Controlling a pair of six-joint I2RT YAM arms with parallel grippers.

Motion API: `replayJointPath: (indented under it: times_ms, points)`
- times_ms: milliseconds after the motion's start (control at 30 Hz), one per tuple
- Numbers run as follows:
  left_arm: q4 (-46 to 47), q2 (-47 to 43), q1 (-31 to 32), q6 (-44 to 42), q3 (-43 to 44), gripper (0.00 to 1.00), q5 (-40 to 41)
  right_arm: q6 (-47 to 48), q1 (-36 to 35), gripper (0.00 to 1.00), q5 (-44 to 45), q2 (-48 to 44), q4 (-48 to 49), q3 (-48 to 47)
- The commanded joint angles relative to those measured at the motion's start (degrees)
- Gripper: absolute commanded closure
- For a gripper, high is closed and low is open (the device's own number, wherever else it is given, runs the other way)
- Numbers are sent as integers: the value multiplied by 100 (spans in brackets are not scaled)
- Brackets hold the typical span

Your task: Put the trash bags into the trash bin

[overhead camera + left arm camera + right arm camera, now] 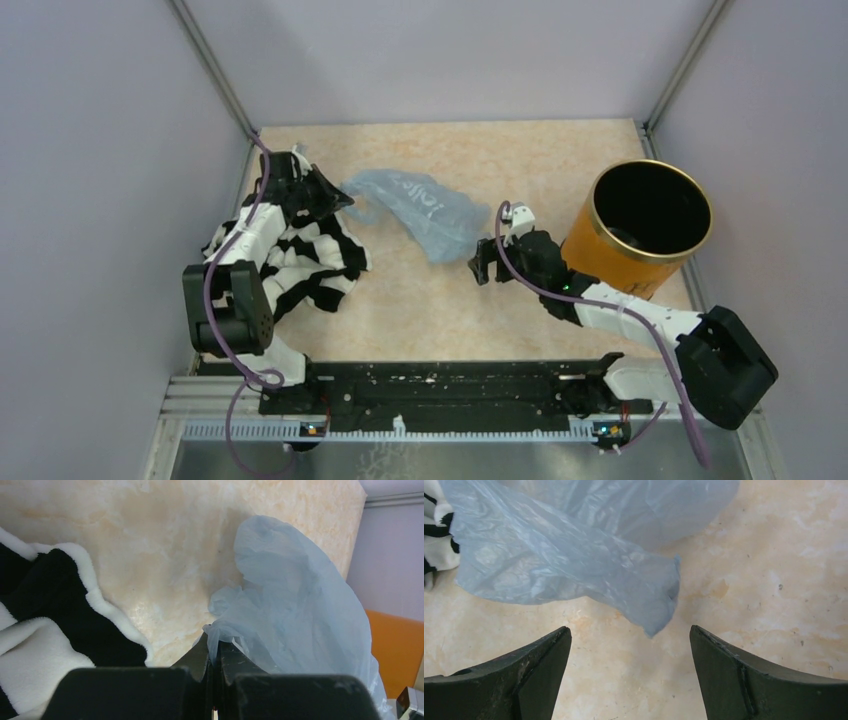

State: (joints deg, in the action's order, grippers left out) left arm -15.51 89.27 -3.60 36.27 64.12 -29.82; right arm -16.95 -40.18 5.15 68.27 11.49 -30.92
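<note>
The pale-blue trash bag is seen held up by the left gripper above the marbled tabletop, between the black-and-white striped cloth on the left and the orange trash bin, which stands upright at the right with its black inside open to the top; nothing of the bag is inside the bin. The left gripper is found closed on a thin fold at the bag's left edge, the film being pinched between fingers that meet in the left wrist view. The right gripper is held wide open, low over the tabletop and just short of the bag's right-hand tip, which is framed between its two fingers in the right wrist view without being touched. Only a sliver of slippery film is held on the left, so it could be pulled free or torn if the bag is lifted further or dragged sharply. If the right jaws are closed before being advanced, only air may be caught. The bag appears broader than the bin's mouth, so it could be left draped over the edge instead of dropped in unless it is bunched first, and the bin, just beside the right arm, could be knocked or tipped. The cloth, just beside the left gripper, might be dragged along
</note>
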Motion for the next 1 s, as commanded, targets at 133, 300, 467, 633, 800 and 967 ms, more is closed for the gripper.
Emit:
replayJointPath:
  times_ms: [133, 300, 467, 633, 800, 967]
  points:
    - [233, 210, -104, -75, -52, 100, -128, -438, 330, 17, 48, 189, 1495, 252]
    - [240, 264, -115, -94, -36, 100, -160, -648, 401, 22, -130, 682, 2017, 27]
    - [242, 324, -115, -98, -7, 100, -210, -824, 410, 35, -209, 1269, 2242, -265]
    - [243, 368, -113, -164, 62, 100, -419, -985, 412, 77, -110, 1330, 2015, -632]
    - [33, 108, -36, -188, 784, 100, -1163, -905, 410, 100, 494, 1210, -1585, -3303]
    - [290, -656, 887, -330, 3050, 100, -1027, 133, 399, 100, 582, 852, -3095, -6888]
